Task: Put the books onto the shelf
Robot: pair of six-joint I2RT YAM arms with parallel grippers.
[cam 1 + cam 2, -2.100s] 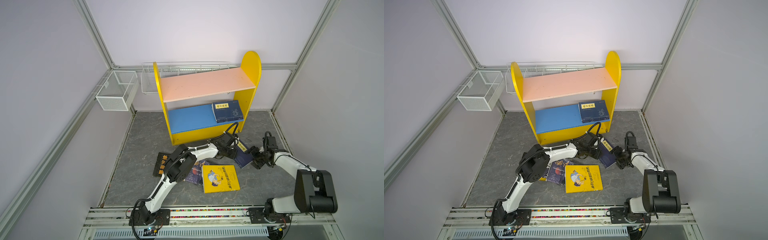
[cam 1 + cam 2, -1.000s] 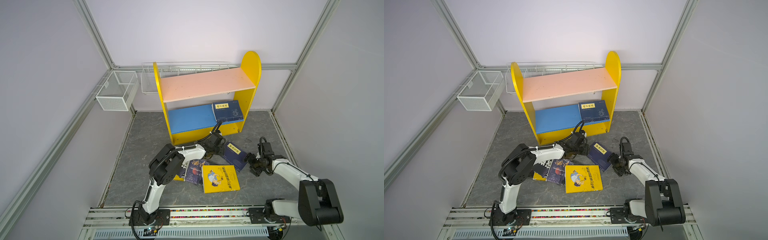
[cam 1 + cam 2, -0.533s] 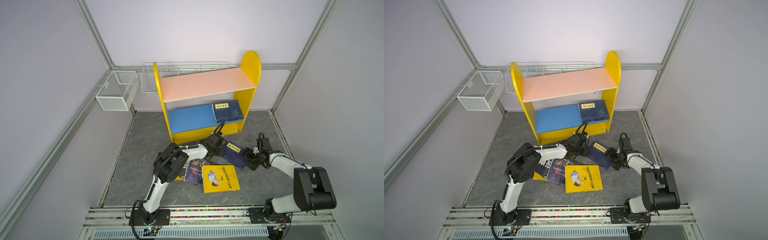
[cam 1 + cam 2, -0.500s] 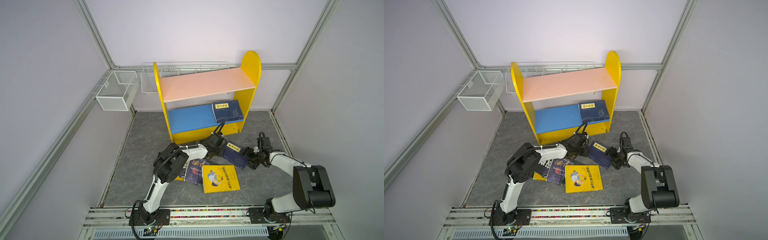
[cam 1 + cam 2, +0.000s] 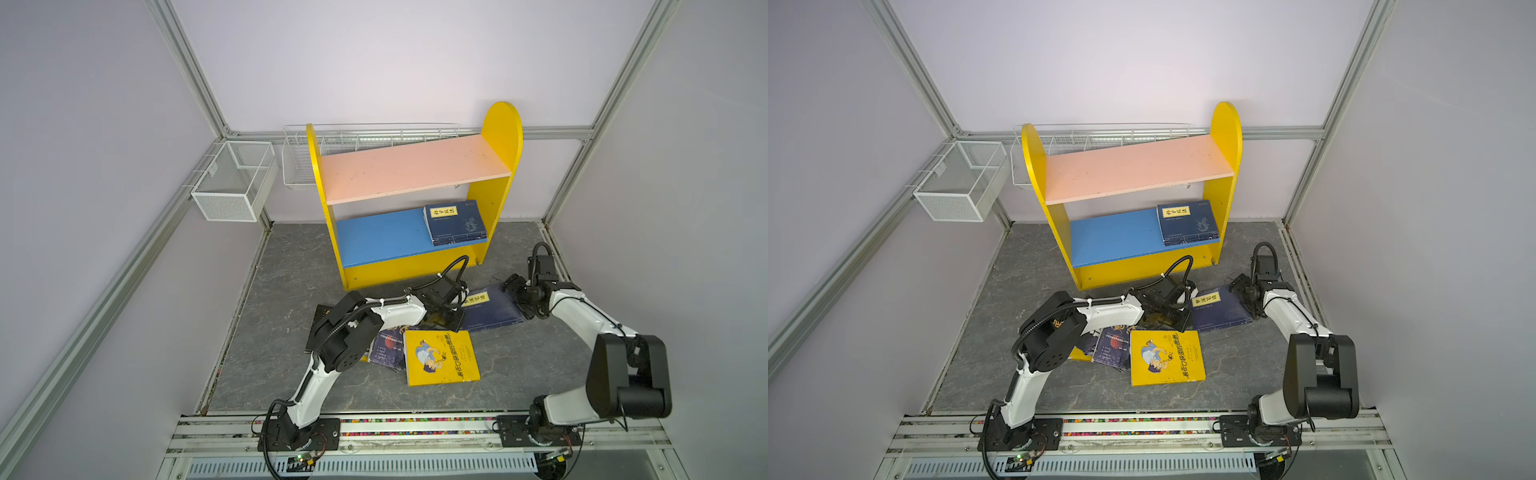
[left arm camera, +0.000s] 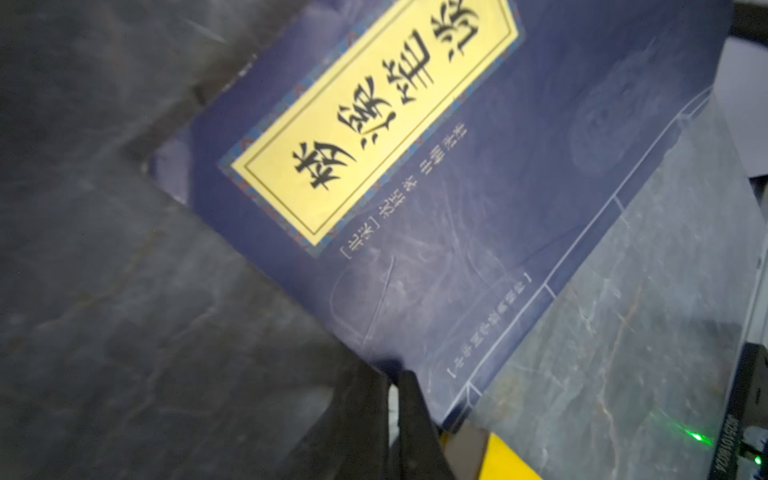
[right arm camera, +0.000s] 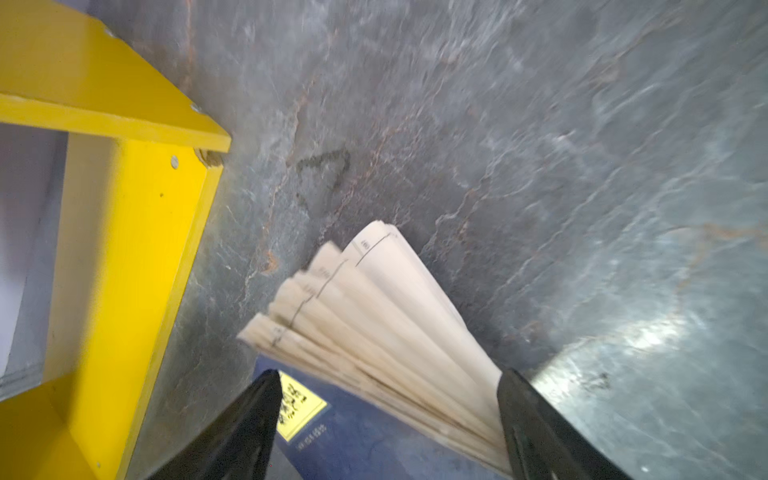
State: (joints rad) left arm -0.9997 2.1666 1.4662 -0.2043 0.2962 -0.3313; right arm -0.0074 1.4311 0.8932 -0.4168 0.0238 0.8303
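**Now that my left jaws have shut, the navy book is pinched**

A second ago my left gripper (image 6: pixel 395 374) stood half open. Now its jaws are pressed together on an edge of the navy book (image 5: pixel 490 309), perhaps only the cover. My right gripper (image 7: pixel 386 374) has come in to the opposite side and gapes wide, holding nothing, with the fanned pages (image 7: pixel 374 316) between its jaws. The book lies on the floor (image 5: pixel 291 266) just before the shelf (image 5: pixel 500 124), whose blue board (image 5: pixel 374 237) already carries a shelved book (image 5: pixel 455 222). I judge a lift is close, though a cover-only pinch may let the book flop open.
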